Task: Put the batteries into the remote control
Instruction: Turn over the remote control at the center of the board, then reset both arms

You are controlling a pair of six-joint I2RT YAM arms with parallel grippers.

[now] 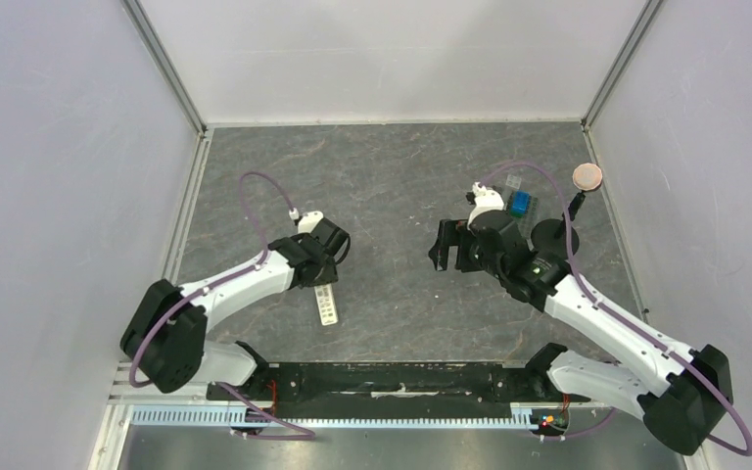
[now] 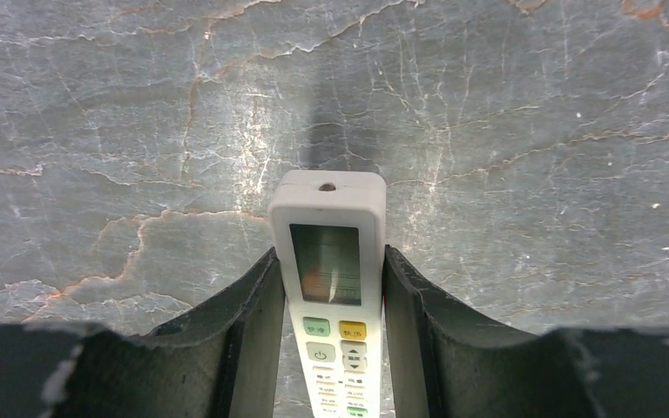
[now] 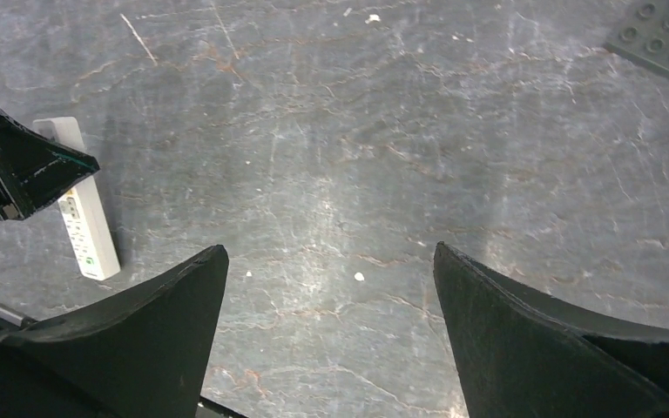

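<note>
The white remote control (image 2: 329,261) lies face up, its small screen and coloured buttons showing. My left gripper (image 2: 331,252) is shut on it, one dark finger pressed against each long side. From above, the remote control (image 1: 328,305) sticks out below my left gripper (image 1: 321,257) toward the near edge. Right of the table's centre, my right gripper (image 1: 450,247) is open well above the stone surface. In its own view my right gripper (image 3: 328,248) has bare table between the fingers, and the remote control (image 3: 87,235) lies off to the left. The batteries are not in view.
Blue and grey blocks (image 1: 519,202) sit on a grey studded plate (image 3: 662,39) behind my right gripper. A round pinkish disc (image 1: 587,176) lies near the back right wall, and a black round object (image 1: 548,233) is beside the right arm. Walls enclose three sides.
</note>
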